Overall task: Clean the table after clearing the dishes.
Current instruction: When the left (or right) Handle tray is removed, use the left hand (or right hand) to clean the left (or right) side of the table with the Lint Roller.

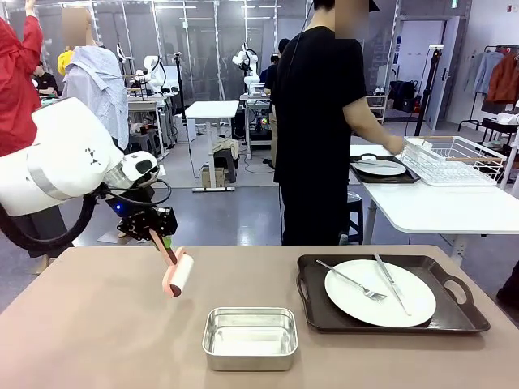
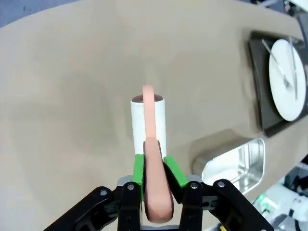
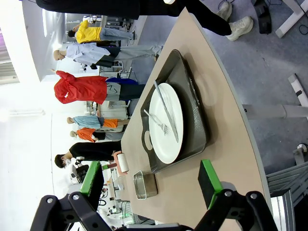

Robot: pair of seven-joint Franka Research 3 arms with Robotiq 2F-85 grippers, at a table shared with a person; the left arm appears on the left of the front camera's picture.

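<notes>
My left gripper is shut on the pink handle of a lint roller, whose white roll hangs just above the beige table at its left. On the table's right a dark tray carries a white plate with a fork and a knife. A second tray with a plate lies on the white table behind, under the person's hand. My right gripper is open in the air off the table's right end.
A square steel pan sits near the front middle edge. A person in black stands at the far side, turned toward the white table and its wire rack.
</notes>
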